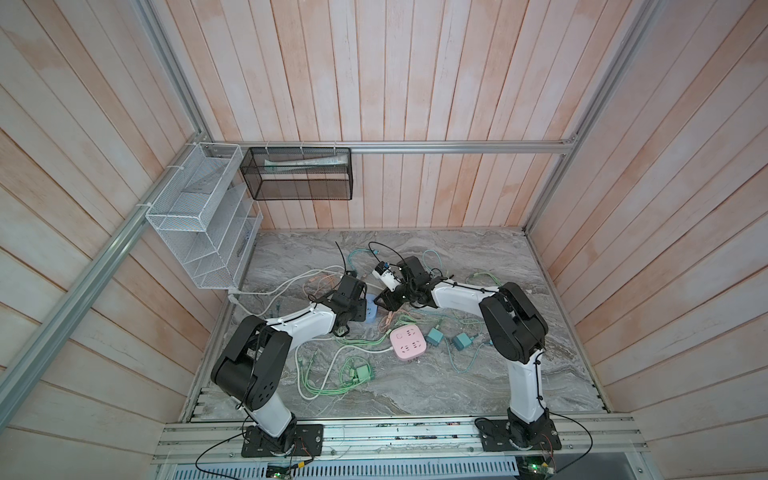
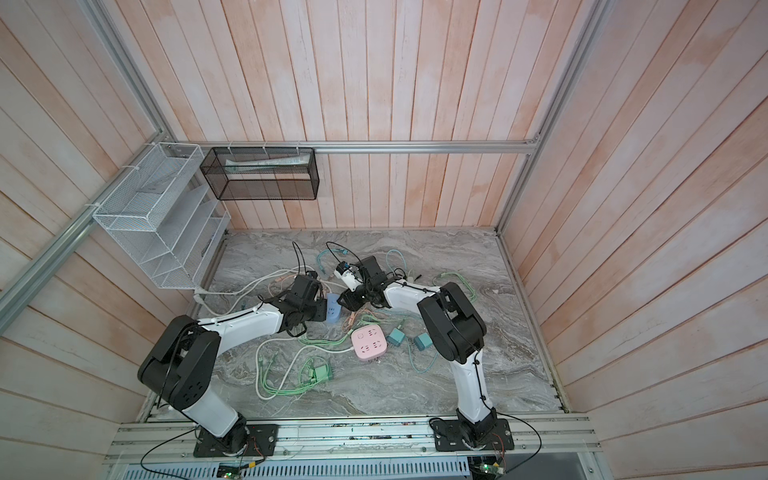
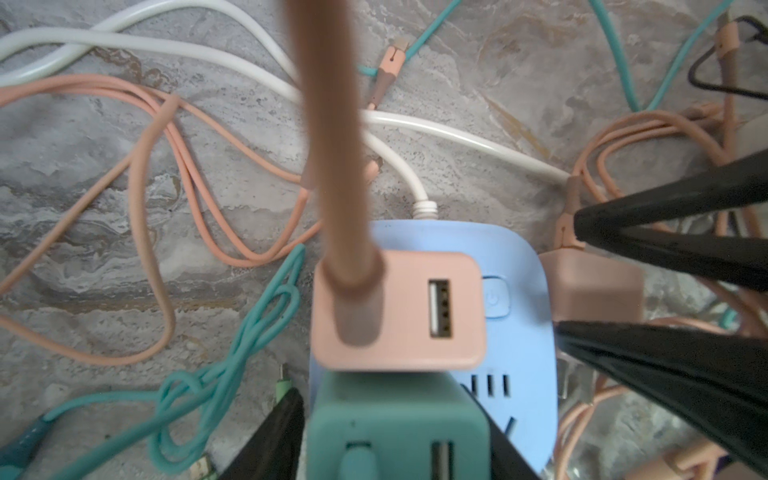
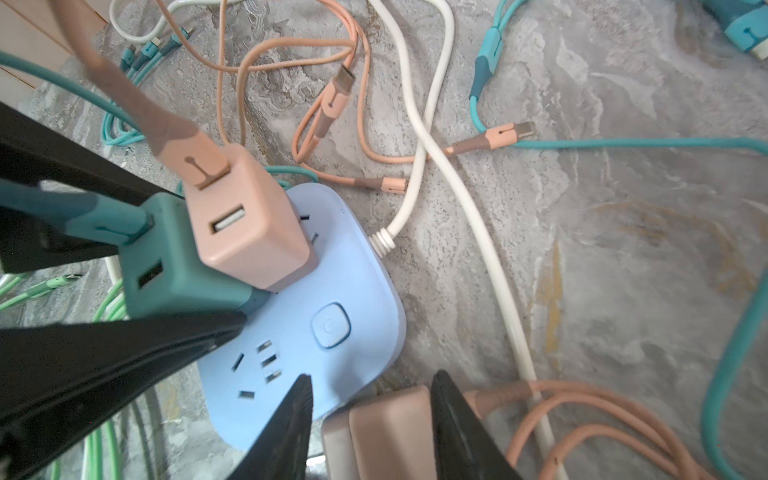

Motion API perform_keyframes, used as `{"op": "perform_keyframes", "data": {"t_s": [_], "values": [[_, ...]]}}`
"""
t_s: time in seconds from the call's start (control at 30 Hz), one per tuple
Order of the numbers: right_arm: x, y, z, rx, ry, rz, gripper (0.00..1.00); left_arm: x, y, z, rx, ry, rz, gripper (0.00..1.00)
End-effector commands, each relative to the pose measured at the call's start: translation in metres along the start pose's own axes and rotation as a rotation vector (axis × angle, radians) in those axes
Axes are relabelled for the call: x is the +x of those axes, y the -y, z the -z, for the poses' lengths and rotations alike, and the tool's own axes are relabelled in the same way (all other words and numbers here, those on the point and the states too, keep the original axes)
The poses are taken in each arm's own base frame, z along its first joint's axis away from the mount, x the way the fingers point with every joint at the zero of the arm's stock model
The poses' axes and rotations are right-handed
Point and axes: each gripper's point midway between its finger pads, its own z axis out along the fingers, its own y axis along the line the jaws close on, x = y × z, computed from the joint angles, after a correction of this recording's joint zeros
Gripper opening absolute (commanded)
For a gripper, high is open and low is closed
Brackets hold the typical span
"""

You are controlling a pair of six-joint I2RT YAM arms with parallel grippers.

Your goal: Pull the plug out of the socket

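Marble bench [image 1: 457,374]: left end effector [image 3: 390,415] clamps teal plug [image 4: 183,270] in socket [image 4: 365,365]; right end effector [image 4: 374,395] grips loose pink plug [image 4: 386,432], socket's three o'clock.

Inside my left claw [image 3: 395,399] stands the teal plastic cube adapter [image 3: 395,432], plugged on the blue rounded socket block [image 4: 357,282] on the grey marble bench [image 4: 623,291]; a pink cube adapter [image 3: 399,307] stands just beyond. Inside my right claw [image 4: 373,378], beside the block, is a second pink adapter [image 4: 386,432].
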Motion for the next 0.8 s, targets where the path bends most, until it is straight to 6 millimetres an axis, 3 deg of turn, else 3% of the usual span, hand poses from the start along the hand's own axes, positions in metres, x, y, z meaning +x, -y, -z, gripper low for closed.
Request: {"op": "perform_keyframes", "data": {"t_s": [0.0, 0.17, 0.47, 0.77], "values": [[0.008, 0.004, -0.009, 0.011, -0.039, -0.036, 0.45, -0.011, 0.005, -0.003, 0.001, 0.027, -0.01, 0.55], [0.01, 0.004, -0.01, 0.01, -0.051, -0.046, 0.45, -0.013, 0.009, -0.004, 0.01, 0.032, -0.015, 0.55], [0.016, 0.006, -0.012, 0.014, -0.071, -0.07, 0.45, -0.012, 0.015, -0.006, 0.025, 0.027, -0.025, 0.41], [0.025, 0.001, -0.015, -0.018, -0.099, -0.078, 0.46, -0.015, 0.019, -0.005, 0.028, 0.035, -0.03, 0.37]]}}
